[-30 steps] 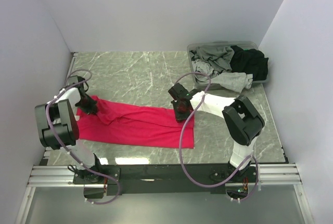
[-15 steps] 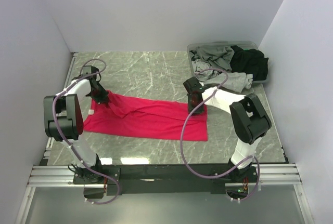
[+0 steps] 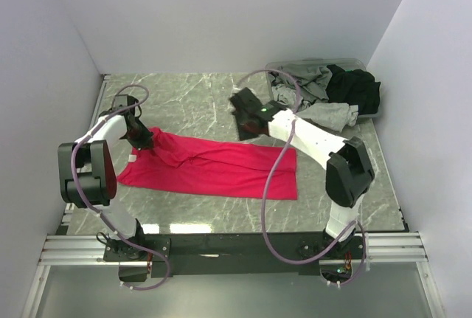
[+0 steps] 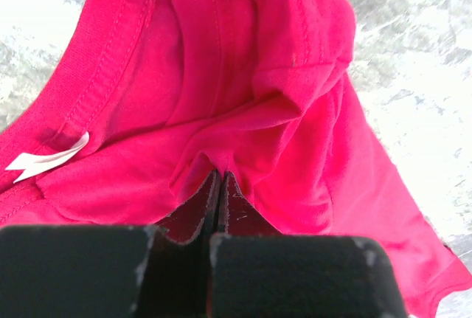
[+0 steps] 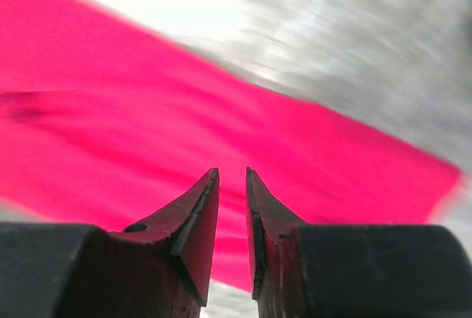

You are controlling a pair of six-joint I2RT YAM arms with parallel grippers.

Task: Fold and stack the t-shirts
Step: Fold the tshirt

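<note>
Top external view: the left hand (image 3: 141,139) pinches a bunched fold at the collar, the left end of the red t-shirt (image 3: 214,167). It lies as a long strip on the tabletop (image 3: 192,104), long axis left to right, hem rightward. Over its far edge, right of middle, the right hand (image 5: 232,176) hovers slightly spread and empty; folding looks midway, and next that hand should pinch near the middle of that edge.

Matt pinkish-red cloth t-shirt (image 3: 221,167), glossy marble-look table (image 3: 192,100), grey plastic tub (image 3: 346,60)
</note>
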